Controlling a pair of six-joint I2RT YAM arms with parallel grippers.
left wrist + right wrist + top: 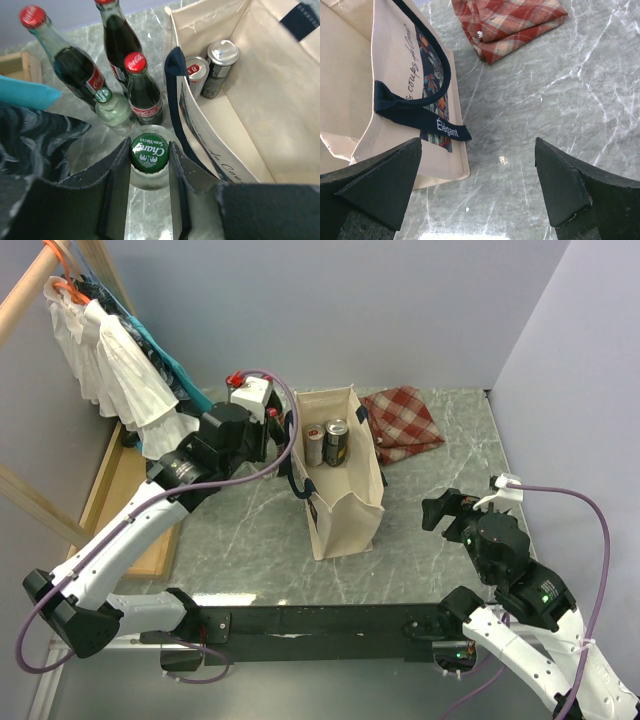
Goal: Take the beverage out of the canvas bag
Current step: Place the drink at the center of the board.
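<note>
Beside the canvas bag [280, 95], left gripper [149, 147] pinches Chang soda water [149, 154].

We see a red checked cloth [402, 423] lying folded and flat on the grey marbled worktop [450, 470], toward its far right corner. In the right wrist view its stacked folds [512, 22] show cream lines through the red. Along the left wall a wooden rail [22, 295] slants upward. White garments [115, 370] hang from it on an orange hanger [65, 285], with a teal garment [160, 350] behind them. In the left wrist view we also catch a dark patterned fabric [35, 135] below the teal. A shallow wooden tray [105, 495] sits at the worktop's left edge.
</note>
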